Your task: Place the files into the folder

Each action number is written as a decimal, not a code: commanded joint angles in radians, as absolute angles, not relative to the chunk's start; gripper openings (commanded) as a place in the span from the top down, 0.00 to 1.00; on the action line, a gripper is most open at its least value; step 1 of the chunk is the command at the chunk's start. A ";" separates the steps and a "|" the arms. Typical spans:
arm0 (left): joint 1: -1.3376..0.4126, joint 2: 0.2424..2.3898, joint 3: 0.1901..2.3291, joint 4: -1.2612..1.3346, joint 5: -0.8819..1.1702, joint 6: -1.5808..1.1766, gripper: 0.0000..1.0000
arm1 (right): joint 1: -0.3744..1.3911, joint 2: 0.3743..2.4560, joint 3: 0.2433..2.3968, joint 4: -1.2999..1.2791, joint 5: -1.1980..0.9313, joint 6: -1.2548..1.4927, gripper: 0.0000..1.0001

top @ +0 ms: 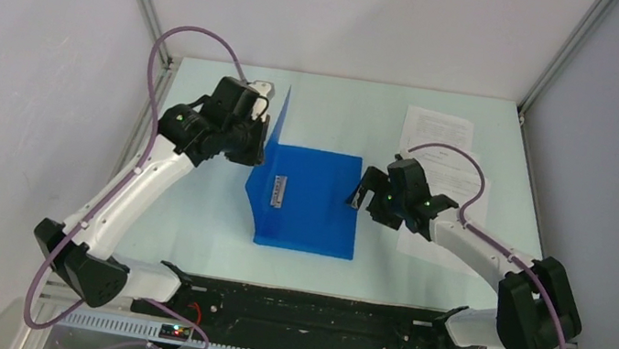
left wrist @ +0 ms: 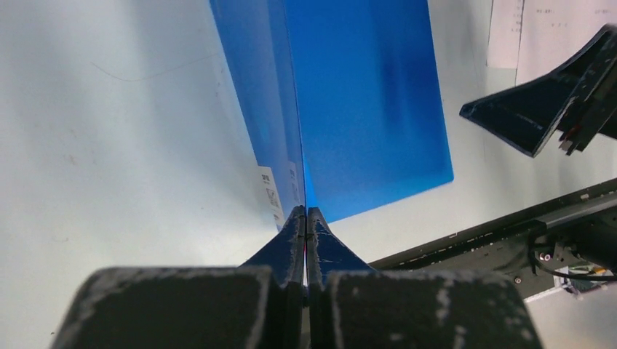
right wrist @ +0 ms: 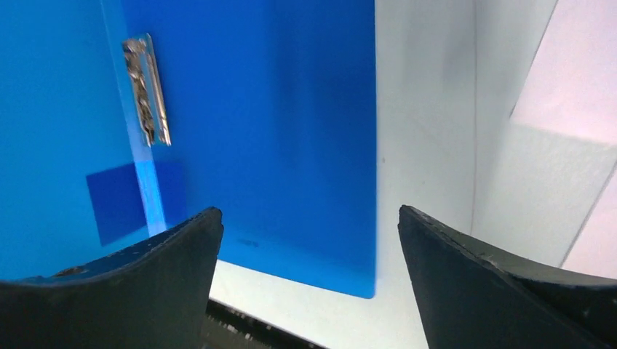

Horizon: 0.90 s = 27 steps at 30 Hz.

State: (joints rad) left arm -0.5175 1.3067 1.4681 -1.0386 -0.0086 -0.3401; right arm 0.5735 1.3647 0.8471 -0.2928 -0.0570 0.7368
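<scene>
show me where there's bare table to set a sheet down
Bare table lies behind the folder, between its raised cover and the files, and front-left beside the left arm. Crowded at the folder's right edge, where the open right gripper hangs by the files.

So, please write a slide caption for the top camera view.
Left gripper holds one folder cover upright; open right gripper hovers by the flat cover; papers lie beyond.

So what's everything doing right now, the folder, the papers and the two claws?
folder: open, one cover flat on the table, the other standing up.
left gripper: shut, pinching the standing cover's edge.
right gripper: open, holding nothing, above the flat cover.
files: lying flat on the table beside the folder, not in it yet.
</scene>
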 commanded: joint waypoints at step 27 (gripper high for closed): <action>-0.514 1.195 1.693 -0.915 0.014 -0.488 1.00 | 0.425 1.540 0.480 0.638 -0.683 1.232 0.03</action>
